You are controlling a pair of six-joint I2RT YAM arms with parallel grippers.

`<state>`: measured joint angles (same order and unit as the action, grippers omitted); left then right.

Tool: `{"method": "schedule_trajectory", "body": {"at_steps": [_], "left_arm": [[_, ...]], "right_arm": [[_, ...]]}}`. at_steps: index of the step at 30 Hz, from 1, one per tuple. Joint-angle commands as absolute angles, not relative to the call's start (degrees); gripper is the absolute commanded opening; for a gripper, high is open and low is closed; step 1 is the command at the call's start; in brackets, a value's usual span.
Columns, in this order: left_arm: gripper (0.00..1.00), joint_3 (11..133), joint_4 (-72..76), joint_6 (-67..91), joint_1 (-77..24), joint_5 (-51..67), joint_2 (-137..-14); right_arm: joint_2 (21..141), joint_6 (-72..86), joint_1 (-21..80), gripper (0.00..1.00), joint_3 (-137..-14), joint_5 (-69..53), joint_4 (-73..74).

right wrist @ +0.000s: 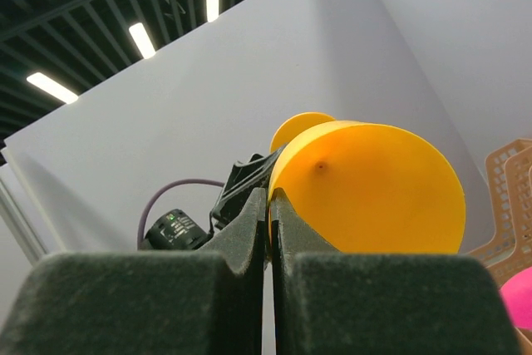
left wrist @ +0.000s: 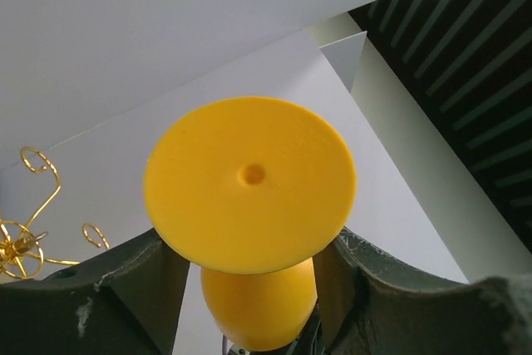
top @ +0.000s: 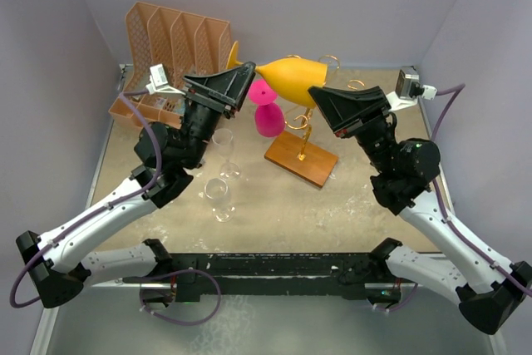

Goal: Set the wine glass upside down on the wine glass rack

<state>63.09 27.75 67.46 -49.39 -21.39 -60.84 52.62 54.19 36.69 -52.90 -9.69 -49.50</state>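
Note:
A yellow wine glass [top: 291,76] hangs on its side in the air above the back of the table, foot to the left. My right gripper [top: 322,99] is shut on the rim of its bowl; in the right wrist view the pads [right wrist: 258,214] pinch the yellow wall [right wrist: 366,189]. My left gripper [top: 239,82] is open, with one finger on each side of the glass just behind the foot [left wrist: 249,180]; the fingers [left wrist: 162,280] stand apart from the bowl. The wine glass rack [top: 304,122], gold wire on a wooden base [top: 299,160], stands below the glass.
A pink glass [top: 268,112] hangs upside down on the rack's left side. Two clear glasses [top: 223,145] [top: 219,199] stand on the table by my left arm. An orange file organizer [top: 170,39] stands at the back left. Gold rack curls [left wrist: 33,230] show in the left wrist view.

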Motion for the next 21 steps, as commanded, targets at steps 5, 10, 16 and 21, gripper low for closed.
{"method": "schedule_trajectory", "body": {"at_steps": [5, 10, 16, 21], "left_arm": [[0.41, 64.07, 35.84, 69.57, -49.48, -26.30, -62.30], [0.23, 64.64, 38.25, 70.23, -49.48, -26.10, -64.05], [0.04, 64.36, 38.05, 68.56, -49.47, -26.68, -63.56], [0.00, 63.76, 38.33, 66.77, -49.48, -26.90, -62.75]], "right_arm": [[52.81, 56.62, 36.56, 0.00, -52.30, -20.25, -56.49], [52.52, 57.87, 36.56, 0.00, -50.26, -21.89, -56.47], [51.55, 57.84, 36.56, 0.00, -49.81, -22.49, -55.54], [51.00, 57.14, 36.56, 0.00, -50.74, -22.27, -52.00]]}}
